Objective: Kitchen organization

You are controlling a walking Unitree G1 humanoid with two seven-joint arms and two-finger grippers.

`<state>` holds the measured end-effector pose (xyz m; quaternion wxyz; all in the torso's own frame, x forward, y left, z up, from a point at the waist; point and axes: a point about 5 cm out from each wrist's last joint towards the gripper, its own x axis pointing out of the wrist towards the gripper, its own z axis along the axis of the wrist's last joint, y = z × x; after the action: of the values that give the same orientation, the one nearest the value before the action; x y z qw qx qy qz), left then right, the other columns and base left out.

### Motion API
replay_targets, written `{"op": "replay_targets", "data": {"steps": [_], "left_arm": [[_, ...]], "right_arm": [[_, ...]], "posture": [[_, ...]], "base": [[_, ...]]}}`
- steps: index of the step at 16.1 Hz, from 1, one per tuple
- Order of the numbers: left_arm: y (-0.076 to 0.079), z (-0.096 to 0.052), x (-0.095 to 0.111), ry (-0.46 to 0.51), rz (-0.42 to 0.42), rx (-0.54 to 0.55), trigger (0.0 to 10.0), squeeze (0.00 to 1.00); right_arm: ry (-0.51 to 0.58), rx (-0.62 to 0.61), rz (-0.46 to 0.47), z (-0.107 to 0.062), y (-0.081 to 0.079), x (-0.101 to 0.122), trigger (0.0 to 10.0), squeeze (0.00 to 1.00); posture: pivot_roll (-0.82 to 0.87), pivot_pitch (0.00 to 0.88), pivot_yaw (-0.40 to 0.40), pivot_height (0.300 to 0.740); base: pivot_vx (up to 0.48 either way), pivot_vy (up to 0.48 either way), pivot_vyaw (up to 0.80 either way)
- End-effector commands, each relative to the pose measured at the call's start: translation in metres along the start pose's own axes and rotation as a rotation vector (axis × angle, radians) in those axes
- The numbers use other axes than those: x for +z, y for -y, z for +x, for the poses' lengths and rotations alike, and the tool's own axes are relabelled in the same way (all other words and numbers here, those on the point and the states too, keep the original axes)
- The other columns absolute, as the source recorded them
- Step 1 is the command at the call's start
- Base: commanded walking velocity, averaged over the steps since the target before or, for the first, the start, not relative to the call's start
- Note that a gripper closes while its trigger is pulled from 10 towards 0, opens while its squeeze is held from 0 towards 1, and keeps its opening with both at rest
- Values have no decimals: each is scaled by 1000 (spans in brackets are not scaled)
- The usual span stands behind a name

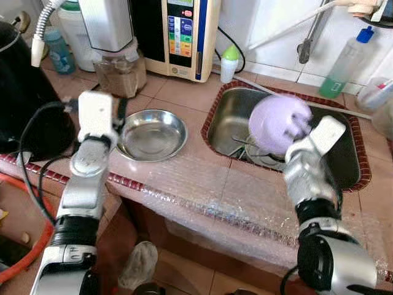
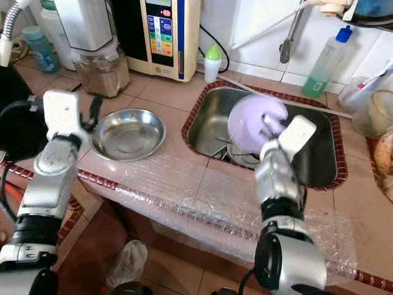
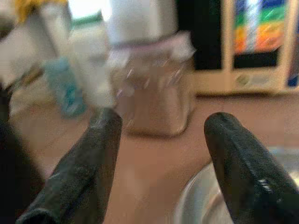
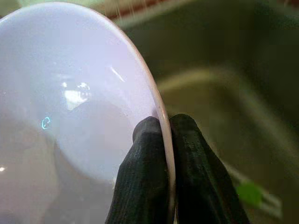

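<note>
Pinching the rim of a pale lilac round plastic bowl (image 4: pixel 70 116), right gripper (image 4: pixel 163 135) held it above the steel sink (image 1: pixel 224 120). Left gripper (image 3: pixel 163 140) spread open, empty, near the shallow steel dish (image 1: pixel 151 134). Est. progress: bowl lifted, placement pending.

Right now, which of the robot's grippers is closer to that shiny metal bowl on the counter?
Left. The left gripper hovers open just beside the steel bowl, at its rim. The right gripper is over the sink, pinching the rim of a lilac bowl.

water ionizer (image 1: pixel 184 34) against wall | green-capped bottle (image 1: pixel 229 63) beside it | green-liquid spray bottle (image 1: pixel 344 64) behind sink | orange hose (image 1: pixel 27 246) on floor
</note>
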<state>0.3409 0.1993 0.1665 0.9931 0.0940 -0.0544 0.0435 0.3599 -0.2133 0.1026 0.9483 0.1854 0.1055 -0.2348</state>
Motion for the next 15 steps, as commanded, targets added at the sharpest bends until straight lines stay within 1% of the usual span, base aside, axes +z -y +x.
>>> {"op": "replay_targets", "data": {"steps": [1,2,3,4,5,6,7,8,9,11,14,15], "left_arm": [[-7,-1,-7,-44,-4,37,10000,1000],[-17,-3,-19,-138,-50,99,10000,1000],[-20,-6,-25,-192,-81,108,10000,1000],[-22,-8,-28,-216,-90,103,10000,1000],[-20,-9,-31,-254,-128,71,10000,1000],[-19,-10,-32,-268,-152,66,10000,1000],[-16,-9,-33,-282,-208,48,10000,1000],[-15,-9,-32,-283,-223,43,10000,1000],[-9,-6,-25,-278,-251,16,10000,1000],[-6,-5,-20,-287,-279,5,10000,1000],[-1,-4,-18,-311,-336,-33,10000,1000],[2,-5,-17,-323,-341,-55,10000,1000]], "right_arm": [[4,-12,-2,0,0,1,8510,0],[-8,-22,-18,0,0,-4,10000,0],[-15,-23,-24,0,1,-8,10000,463],[-19,-21,-26,-1,1,-10,10000,1000],[-22,-10,-23,-1,0,-12,10000,1000],[-23,-9,-24,-2,0,-13,10000,1000],[-29,-8,-23,-2,1,-15,10000,1000],[-31,-2,-19,-2,0,-16,10000,1000],[-36,31,-23,-4,-3,-19,10000,1000],[-55,62,-23,-5,-8,-23,10000,1000],[-50,100,-21,-6,-13,-22,10000,1000],[-44,125,-23,-6,-16,-22,10000,1000]], "posture": [[78,0,17,740],[78,0,17,740],[78,0,18,740],[79,0,19,740],[79,0,20,740],[80,0,21,740],[79,0,22,740],[79,0,23,740],[79,0,23,740],[77,0,23,740],[75,0,23,740],[75,0,23,740]], "base": [[0,0,0],[0,0,0],[0,0,0],[0,0,0],[0,0,0],[0,0,0],[0,0,0],[0,0,0],[0,0,0],[0,0,0],[0,0,0],[0,0,0]]}}
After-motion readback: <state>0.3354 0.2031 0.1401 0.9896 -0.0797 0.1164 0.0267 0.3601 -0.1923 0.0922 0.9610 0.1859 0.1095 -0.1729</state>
